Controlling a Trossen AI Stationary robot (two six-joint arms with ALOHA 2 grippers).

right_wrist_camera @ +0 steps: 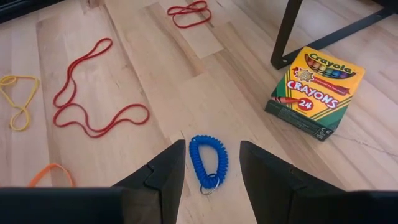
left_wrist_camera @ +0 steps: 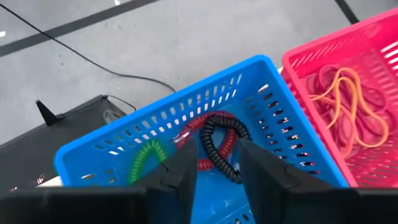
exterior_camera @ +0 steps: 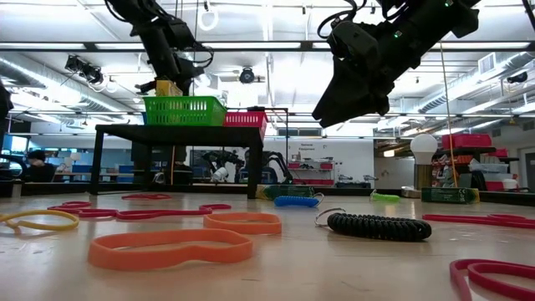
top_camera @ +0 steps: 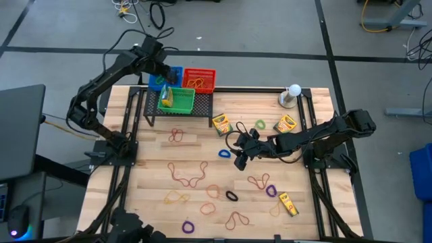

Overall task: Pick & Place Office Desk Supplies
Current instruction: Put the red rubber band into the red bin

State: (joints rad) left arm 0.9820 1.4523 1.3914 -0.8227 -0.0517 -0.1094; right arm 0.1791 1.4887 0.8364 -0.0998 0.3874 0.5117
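So the right gripper [right_wrist_camera: 208, 163] is hanging above the middle of the wooden surface [top_camera: 142, 177] with its fingers spread and nothing in them, and a blue coil band [right_wrist_camera: 208, 160] lies flat on the wood right in the gap between them, well below and not touching. A crayon box [right_wrist_camera: 316, 93] sits face up off to one side of that, near the foot of the little black stand [top_camera: 150, 111], and a long red band [right_wrist_camera: 98, 93] sprawls on the other side with a yellow band [right_wrist_camera: 17, 99] past it. Over at the far corner, the left gripper [left_wrist_camera: 216, 163] is up over the blue basket [left_wrist_camera: 124, 142] on the stand, fingers parted and holding nothing. A black coil band [left_wrist_camera: 219, 142] sits in the basket directly under it, lying on a red coil band [left_wrist_camera: 193, 127], with a green coil band [left_wrist_camera: 144, 160] beside those. Next door is the red basket [left_wrist_camera: 317, 53] with a tangle of orange bands [left_wrist_camera: 354, 106] inside, and the green basket [top_camera: 177, 100] stands in front with a crayon box in it. Loads more loops are scattered about the front of the surface, plus a black coil band on the wood [top_camera: 232, 196] and two more crayon boxes, one by the white ball on its base [top_camera: 292, 95] and one [top_camera: 288, 203] near the front right.
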